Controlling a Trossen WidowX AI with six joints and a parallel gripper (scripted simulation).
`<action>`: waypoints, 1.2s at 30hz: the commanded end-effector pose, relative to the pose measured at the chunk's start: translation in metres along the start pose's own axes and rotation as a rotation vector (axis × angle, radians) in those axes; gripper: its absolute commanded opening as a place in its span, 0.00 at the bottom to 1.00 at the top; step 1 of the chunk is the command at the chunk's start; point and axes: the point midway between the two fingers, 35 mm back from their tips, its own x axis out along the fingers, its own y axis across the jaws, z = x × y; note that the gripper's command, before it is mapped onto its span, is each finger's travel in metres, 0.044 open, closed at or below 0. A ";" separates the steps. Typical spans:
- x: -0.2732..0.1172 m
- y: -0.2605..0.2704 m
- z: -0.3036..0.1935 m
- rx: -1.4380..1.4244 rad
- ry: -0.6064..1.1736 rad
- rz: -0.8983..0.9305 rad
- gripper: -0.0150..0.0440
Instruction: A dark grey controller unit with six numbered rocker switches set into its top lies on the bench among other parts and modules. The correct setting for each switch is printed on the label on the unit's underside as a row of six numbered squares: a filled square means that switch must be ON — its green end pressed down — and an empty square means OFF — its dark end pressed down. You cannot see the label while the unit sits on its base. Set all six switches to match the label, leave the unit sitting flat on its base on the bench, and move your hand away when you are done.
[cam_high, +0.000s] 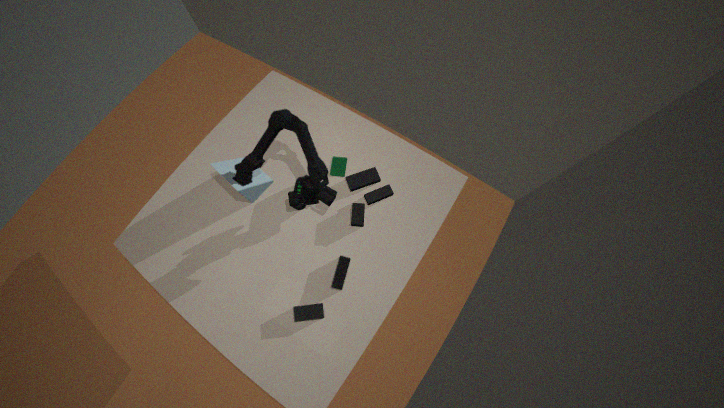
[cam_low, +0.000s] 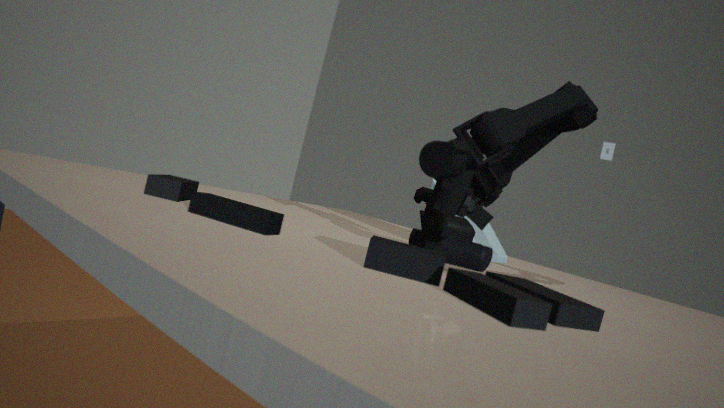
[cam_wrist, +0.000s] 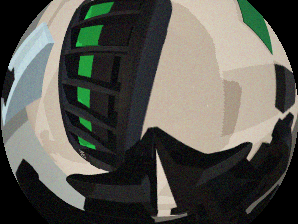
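The dark grey controller unit (cam_high: 298, 189) (cam_wrist: 136, 95) has its switch face up. In the wrist view its rocker switches form a row with bright green ends along the left side and dark ends on the right. Which ends are pressed down is not clear. The label underneath is hidden. My gripper (cam_wrist: 153, 131) is shut and empty. In the wrist view its tips overlap the view just right of the unit's lower end; whether they touch it I cannot tell. In the top view the wrist partly covers the unit. In the exterior view the unit is not distinguishable behind the arm.
Dark blocks (cam_high: 363, 178) (cam_high: 378, 194) (cam_high: 357, 214) stand beyond the wrist. Two more (cam_high: 340, 272) (cam_high: 308, 312) lie farther off. A flat green piece (cam_high: 338, 166) (cam_wrist: 257, 22) lies near the forearm. A pale blue wedge-like piece (cam_high: 259, 183) (cam_wrist: 31, 72) is at the arm's base.
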 end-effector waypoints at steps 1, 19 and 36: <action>0.005 0.009 0.004 0.010 -0.014 0.022 0.25; -0.065 -0.032 0.004 0.031 -0.007 0.010 0.25; -0.068 0.035 0.087 0.290 0.025 -0.313 0.25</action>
